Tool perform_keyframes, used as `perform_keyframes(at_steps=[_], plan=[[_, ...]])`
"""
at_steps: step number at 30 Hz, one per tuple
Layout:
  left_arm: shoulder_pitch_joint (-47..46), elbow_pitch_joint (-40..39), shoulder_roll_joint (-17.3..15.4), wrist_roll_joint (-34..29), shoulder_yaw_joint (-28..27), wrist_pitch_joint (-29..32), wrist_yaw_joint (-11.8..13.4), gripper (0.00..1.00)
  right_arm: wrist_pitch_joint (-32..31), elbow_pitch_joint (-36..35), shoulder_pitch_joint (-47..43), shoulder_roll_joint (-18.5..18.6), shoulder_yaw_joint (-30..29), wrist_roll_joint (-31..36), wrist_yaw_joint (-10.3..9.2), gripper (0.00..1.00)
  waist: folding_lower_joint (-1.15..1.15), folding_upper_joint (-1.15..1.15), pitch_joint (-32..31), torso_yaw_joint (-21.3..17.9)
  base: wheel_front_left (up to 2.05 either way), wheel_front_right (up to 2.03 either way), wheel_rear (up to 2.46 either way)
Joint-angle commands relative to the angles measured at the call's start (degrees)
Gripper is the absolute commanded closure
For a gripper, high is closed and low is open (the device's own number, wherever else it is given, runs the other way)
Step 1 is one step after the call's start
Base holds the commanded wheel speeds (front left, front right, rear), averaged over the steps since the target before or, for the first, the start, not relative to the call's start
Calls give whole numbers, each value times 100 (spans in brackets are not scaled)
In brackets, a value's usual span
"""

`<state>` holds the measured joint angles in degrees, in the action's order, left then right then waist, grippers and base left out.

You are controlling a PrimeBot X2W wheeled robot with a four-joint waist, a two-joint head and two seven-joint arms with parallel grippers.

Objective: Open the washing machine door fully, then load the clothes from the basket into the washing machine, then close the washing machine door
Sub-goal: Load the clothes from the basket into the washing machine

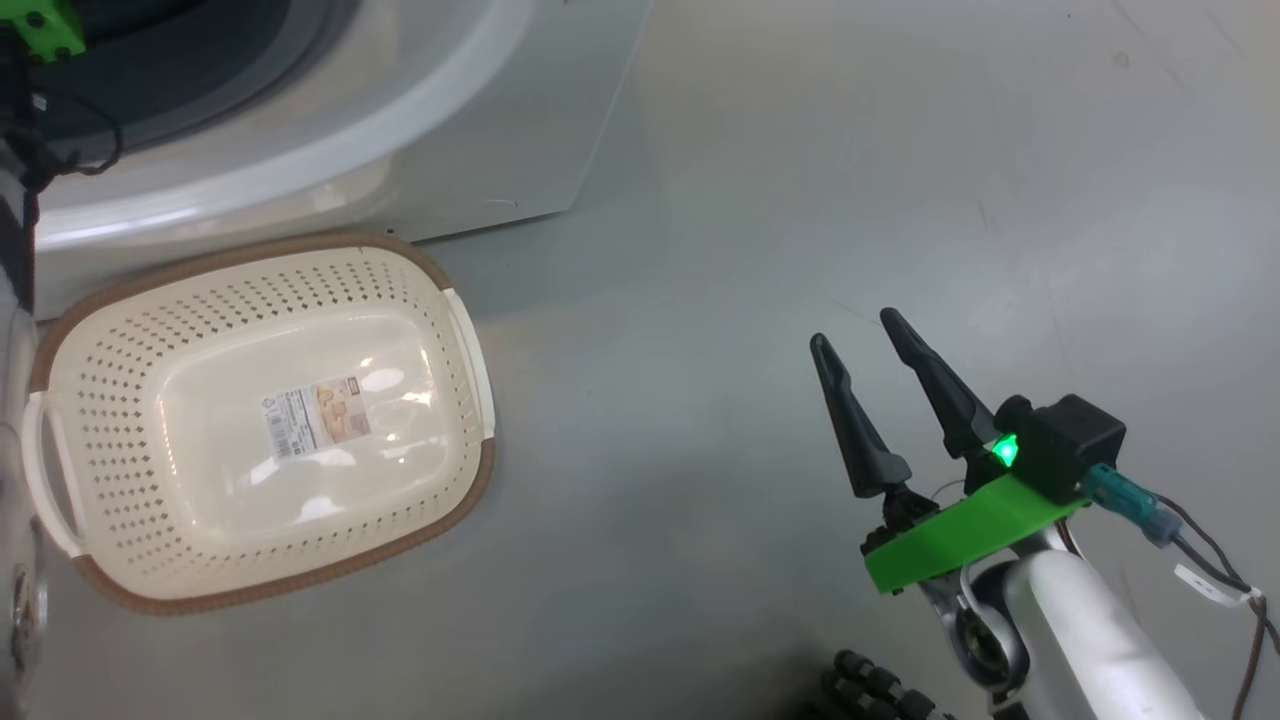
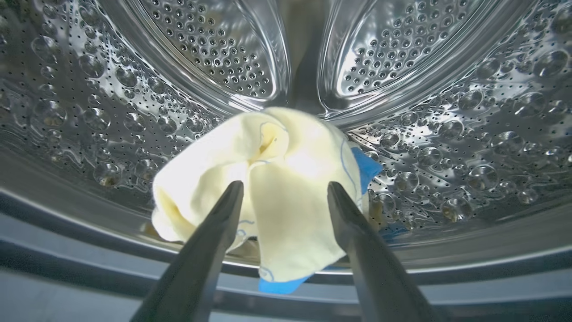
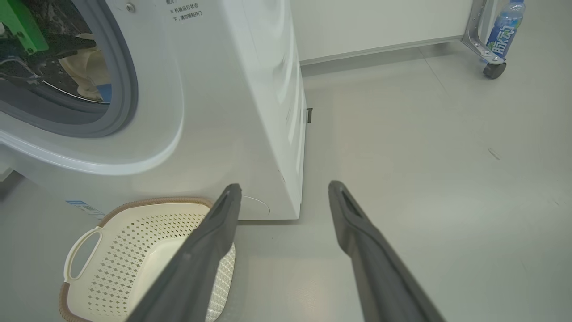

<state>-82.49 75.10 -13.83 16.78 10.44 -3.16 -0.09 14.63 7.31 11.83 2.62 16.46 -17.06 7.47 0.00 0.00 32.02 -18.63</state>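
Dark fingers (image 2: 210,250) of the left pincer (image 2: 286,190) rise closest to the lens, spread wide apart, nothing between them, pointing into the washing machine (image 3: 232,112). Biggest thing: white washer body on the grey floor (image 1: 850,200), grey gasket (image 3: 127,89) ringing the mouth, steel drum (image 2: 469,143) inside. Door itself isn't in any view; the mouth is unobstructed, so it reads as open.

Next in size, the basket (image 1: 470,470) sits on the floor just in front of the washer, empty, label sticker (image 1: 318,417) showing on its bottom.

Clothes (image 2: 277,179) lie bunched low in the drum near the front lip, cream-yellow with blue bits; a blue edge seems to hang over the lip toward the gasket, hard to be sure at this angle.

Step in hand: loading looks done, left arm reached into the drum with its pincer released. Next move calls for nudging any overhanging cloth deeper, pulling the left arm clear, then finding the door and swinging it shut.

Right pincer (image 1: 868,345) hovers over bare floor well right of the basket, fingers spread apart, empty, forearm angled up from lower right.
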Motion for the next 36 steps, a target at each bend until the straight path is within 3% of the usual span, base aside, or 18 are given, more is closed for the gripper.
perform_keyframes(at_steps=[1,36], plan=[[-20,-146,-182,46,-64,-105,-41,0,37,-129,-81,89,61,20,2,0,0,0,-64,61,0,0,0],[1623,-445,541,511,22,-1159,-570,0,37,-108,-93,205,-262,88,2,0,0,0,-911,737,0,0,0]])
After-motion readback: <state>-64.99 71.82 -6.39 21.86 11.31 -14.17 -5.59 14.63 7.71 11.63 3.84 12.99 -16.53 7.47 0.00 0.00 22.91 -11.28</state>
